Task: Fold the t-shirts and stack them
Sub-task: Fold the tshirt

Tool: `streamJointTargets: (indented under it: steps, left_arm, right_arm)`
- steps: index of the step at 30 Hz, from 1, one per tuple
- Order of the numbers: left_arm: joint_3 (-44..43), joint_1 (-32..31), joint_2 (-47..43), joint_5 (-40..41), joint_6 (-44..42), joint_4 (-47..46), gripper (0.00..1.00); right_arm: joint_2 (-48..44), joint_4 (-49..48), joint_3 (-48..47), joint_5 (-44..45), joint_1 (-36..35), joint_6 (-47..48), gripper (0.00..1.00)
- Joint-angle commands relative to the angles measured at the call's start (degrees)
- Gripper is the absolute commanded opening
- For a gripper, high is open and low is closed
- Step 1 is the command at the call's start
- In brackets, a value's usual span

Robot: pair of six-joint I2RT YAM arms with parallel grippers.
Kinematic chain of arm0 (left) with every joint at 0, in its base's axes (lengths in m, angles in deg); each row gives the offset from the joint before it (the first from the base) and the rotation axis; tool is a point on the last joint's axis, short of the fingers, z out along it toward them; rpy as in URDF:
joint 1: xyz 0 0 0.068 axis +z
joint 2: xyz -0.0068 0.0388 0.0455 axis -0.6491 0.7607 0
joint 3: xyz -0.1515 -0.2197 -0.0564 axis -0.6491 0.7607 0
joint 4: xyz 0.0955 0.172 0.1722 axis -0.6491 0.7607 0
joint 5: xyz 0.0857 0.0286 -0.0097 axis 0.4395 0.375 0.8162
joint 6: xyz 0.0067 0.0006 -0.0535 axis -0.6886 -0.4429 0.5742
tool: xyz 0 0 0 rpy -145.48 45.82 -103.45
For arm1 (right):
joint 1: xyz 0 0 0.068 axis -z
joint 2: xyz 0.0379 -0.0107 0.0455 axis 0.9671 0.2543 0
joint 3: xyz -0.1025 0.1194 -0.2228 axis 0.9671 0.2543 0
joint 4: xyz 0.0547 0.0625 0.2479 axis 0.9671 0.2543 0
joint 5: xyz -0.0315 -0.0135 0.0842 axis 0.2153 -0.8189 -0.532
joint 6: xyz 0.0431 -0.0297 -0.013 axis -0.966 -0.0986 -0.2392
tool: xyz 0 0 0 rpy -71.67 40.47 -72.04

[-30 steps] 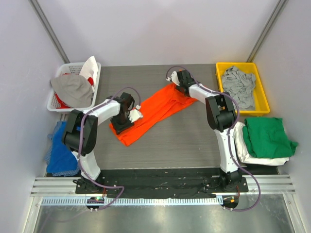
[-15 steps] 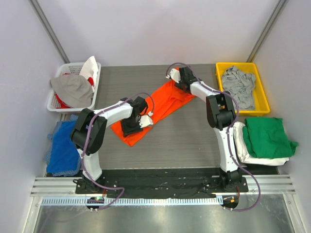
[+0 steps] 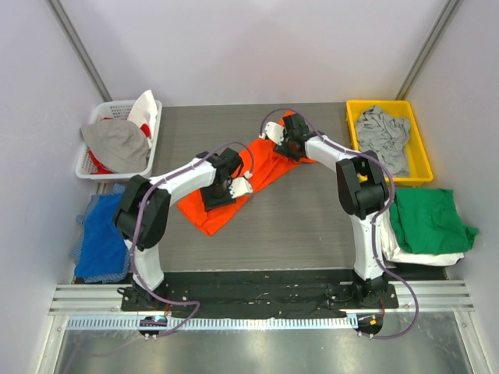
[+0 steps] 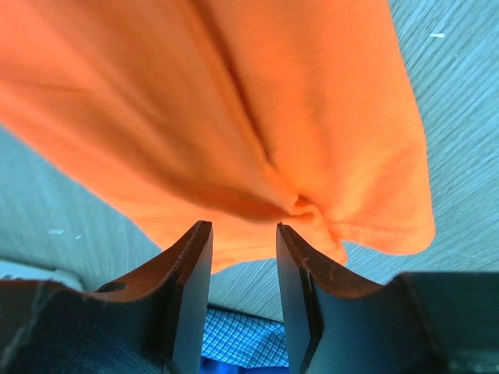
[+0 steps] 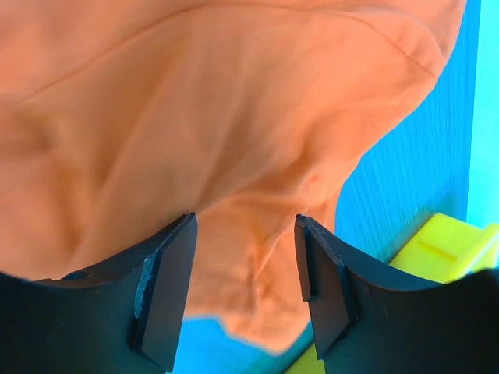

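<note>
Left gripper: jaws partly apart; right gripper: jaws wider, with no pinch visible on either. The orange t-shirt lies beneath both as a rumpled diagonal strip mid-table. Judged mid-fold: green t-shirt already stacked right, grey t-shirt still in yellow bin, bare table nearside.

Top view bright, evenly lit from above, we note; shadows under arms on table short, soft. Dull sheen on metal strip at near edge. Left wrist view: orange t-shirt close, soft, left part blurred; we find table grain at upper right sharper. Right wrist view: strong blue cast, table reads cyan, t-shirt washed pale, creases softly shaded.
</note>
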State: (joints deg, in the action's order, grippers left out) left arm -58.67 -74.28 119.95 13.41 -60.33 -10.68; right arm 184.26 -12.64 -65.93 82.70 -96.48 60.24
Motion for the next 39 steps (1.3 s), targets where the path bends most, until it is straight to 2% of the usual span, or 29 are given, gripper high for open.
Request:
streamJointTargets:
  steps: [1,5,12,24,28,39]
  left_arm:
    - [-2.59,-0.39,-5.3,0.73,1.14,1.11,0.42]
    - [-2.24,-0.48,-7.41,0.73,0.97,1.2,0.42]
    - [0.04,-0.39,-8.03,3.71,-1.32,-3.45,0.42]
    - [2.16,0.14,-5.4,1.96,-5.45,-14.44,0.43]
    - [2.42,0.23,-3.64,0.91,-6.5,-15.59,0.45]
    - [2.07,1.9,3.39,0.38,-12.04,-15.33,0.45]
  right_arm:
    - [-9.79,0.87,2.58,-0.49,-1.02,-1.23,0.62]
    - [-11.99,0.78,3.29,2.14,-0.94,-0.36,0.63]
    - [-9.28,-0.27,1.01,6.36,-0.85,1.49,0.64]
    - [-0.57,-6.34,-4.45,2.41,-0.23,-3.16,0.63]
    - [1.71,-7.56,-4.89,1.53,-0.06,-4.31,0.64]
    - [8.56,-11.53,-6.99,2.93,1.7,-2.12,0.63]
